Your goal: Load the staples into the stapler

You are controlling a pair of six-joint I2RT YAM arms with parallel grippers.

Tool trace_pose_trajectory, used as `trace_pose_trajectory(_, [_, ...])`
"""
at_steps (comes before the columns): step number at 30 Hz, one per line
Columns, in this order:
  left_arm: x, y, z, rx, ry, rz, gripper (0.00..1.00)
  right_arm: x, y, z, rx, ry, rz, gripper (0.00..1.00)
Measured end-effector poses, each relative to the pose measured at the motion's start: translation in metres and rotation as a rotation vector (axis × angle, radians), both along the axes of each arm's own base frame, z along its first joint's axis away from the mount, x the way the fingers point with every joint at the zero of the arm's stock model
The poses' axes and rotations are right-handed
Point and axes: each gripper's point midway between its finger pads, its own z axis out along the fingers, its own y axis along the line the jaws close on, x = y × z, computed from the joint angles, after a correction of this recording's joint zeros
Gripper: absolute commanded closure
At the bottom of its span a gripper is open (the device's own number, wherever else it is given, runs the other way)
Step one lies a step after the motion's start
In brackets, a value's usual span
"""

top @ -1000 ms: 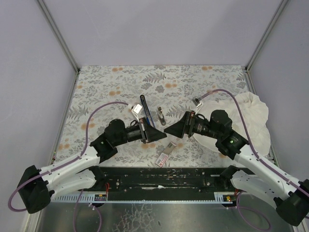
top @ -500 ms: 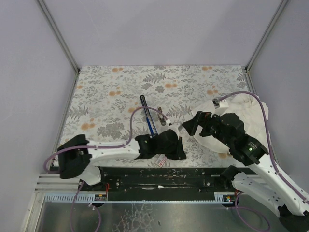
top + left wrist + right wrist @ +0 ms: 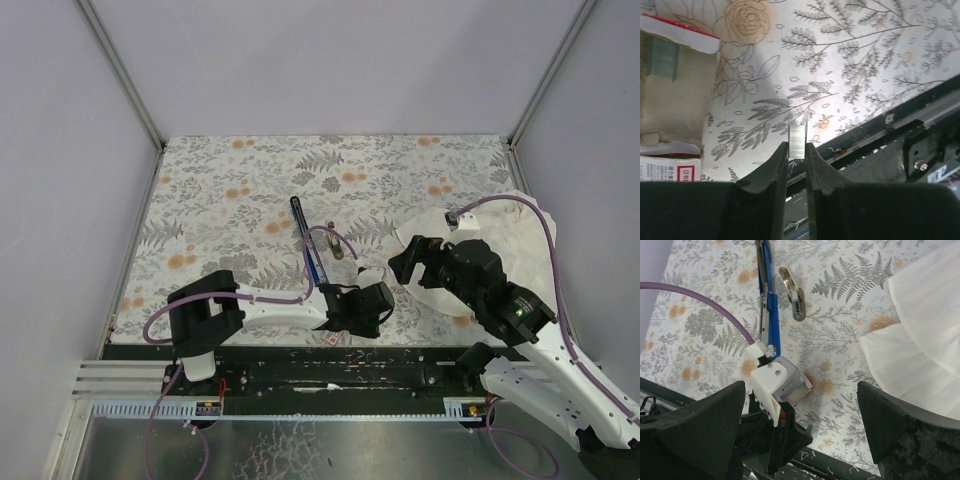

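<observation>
Left gripper (image 3: 797, 151) is clenched on a short staple strip (image 3: 797, 140), pinched at its lower end between both fingers. It's low over the tabletop (image 3: 865, 60) at the near edge, next to the black rail (image 3: 920, 125). Can't tell if the strip touches the surface.

Cardboard tray (image 3: 677, 105) lies just beside that gripper, open, with more staples (image 3: 660, 56) at one end. White box with red print (image 3: 665, 167) sits against the tray.

Stapler (image 3: 311, 258) lies opened out flat mid-tabletop, just far of the left gripper and not touching it. Small metal part (image 3: 335, 240) is just right of it.

Right gripper (image 3: 405, 262) is released, fingers spread wide, holding nothing. It's right of the stapler, at the left edge of the white cloth (image 3: 525, 235).
</observation>
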Motion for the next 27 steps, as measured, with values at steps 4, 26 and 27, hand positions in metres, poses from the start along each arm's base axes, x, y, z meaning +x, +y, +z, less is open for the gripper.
trace_pose_trajectory(4, [0.003,0.006,-0.009,0.05,-0.003,0.018,0.87,0.0,-0.007,-0.012,-0.025,0.029,-0.035,0.01])
trace_pose_trajectory(26, [-0.006,-0.001,-0.013,0.037,0.025,0.012,0.67,-0.007,-0.033,-0.043,-0.079,0.135,-0.182,0.01])
trace_pose_trajectory(27, [-0.006,-0.002,-0.013,0.032,0.027,0.011,0.66,-0.007,-0.033,-0.045,-0.086,0.143,-0.183,0.01])
